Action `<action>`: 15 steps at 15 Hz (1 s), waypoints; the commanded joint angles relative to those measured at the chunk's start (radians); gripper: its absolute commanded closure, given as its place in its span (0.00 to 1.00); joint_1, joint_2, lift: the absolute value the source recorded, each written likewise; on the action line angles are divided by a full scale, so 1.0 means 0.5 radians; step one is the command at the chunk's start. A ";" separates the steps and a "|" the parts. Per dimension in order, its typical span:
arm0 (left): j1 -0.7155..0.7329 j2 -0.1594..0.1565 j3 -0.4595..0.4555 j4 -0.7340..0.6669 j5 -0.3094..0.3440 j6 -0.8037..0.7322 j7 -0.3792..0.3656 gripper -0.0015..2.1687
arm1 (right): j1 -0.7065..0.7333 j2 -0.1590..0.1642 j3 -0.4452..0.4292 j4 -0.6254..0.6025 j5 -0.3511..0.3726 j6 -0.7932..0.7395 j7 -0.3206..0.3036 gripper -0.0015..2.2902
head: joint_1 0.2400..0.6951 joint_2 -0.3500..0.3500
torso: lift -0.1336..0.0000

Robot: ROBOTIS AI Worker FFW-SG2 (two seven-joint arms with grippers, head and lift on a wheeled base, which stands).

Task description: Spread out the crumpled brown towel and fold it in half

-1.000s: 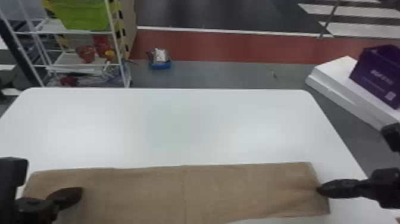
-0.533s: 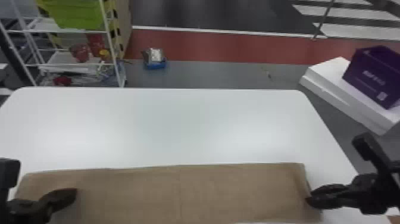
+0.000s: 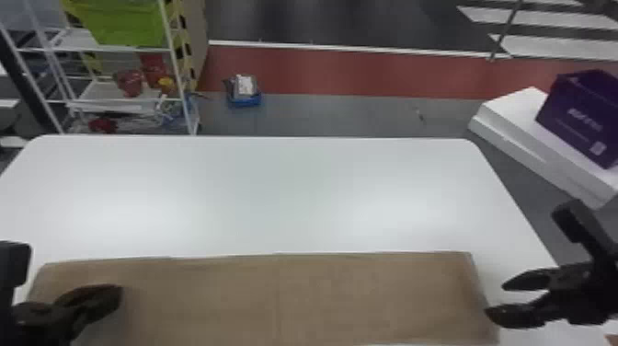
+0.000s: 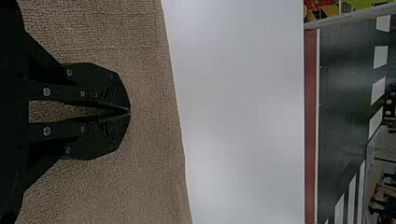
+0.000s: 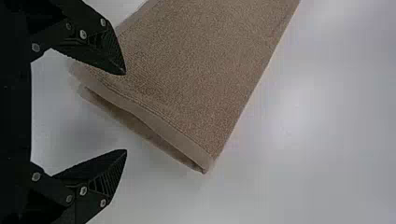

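Apparently the head view has the fold already made: the brown towel lies as a long flat strip along the near side of the white table, so the step in hand is probably squaring its ends. The left gripper is over its left part, the right gripper by its right end. Any pull wants to run along the strip, gently, or the top layer may skew. Most of the near long edge is cut off below.

In the left wrist view the fingers are closed, tips together over the cloth; a light press there would anchor it without dragging. Whether they pinch any fabric or merely touch it is hard to tell.

In the right wrist view the fingers stand wide, holding nothing, and the short end shows two layers slightly apart. A good grip would take both layers together, shallowly. How far the lower one reaches underneath is hidden.
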 commanded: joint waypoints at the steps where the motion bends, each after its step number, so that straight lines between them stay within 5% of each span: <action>1: -0.011 -0.008 0.022 -0.007 0.012 -0.010 -0.012 0.29 | -0.046 -0.008 -0.044 0.030 -0.012 0.006 0.007 0.06 | 1.00 0.36 | 0.07; 3: -0.008 -0.008 0.068 -0.063 0.055 -0.004 -0.064 0.24 | -0.070 -0.008 -0.109 0.030 -0.074 0.025 0.007 0.06 | 1.00 0.35 | 0.07; 5: 0.004 -0.008 0.120 -0.124 0.125 -0.004 -0.073 0.09 | -0.074 -0.005 -0.213 0.015 -0.172 0.043 0.007 0.06 | 1.00 0.34 | 0.07; 9: 0.010 -0.008 0.236 -0.182 0.334 -0.016 -0.067 0.06 | -0.092 0.032 -0.378 0.006 -0.294 0.049 0.007 0.06 | 1.00 0.32 | 0.07; 12: 0.007 -0.008 0.313 -0.182 0.521 -0.145 -0.018 0.06 | -0.098 0.127 -0.495 -0.019 -0.347 0.019 0.007 0.06 | 1.00 0.33 | 0.07; 15: 0.047 -0.008 0.344 -0.179 0.717 -0.366 0.077 0.06 | -0.107 0.339 -0.676 -0.089 -0.460 -0.110 0.007 0.06 | 1.00 0.35 | 0.07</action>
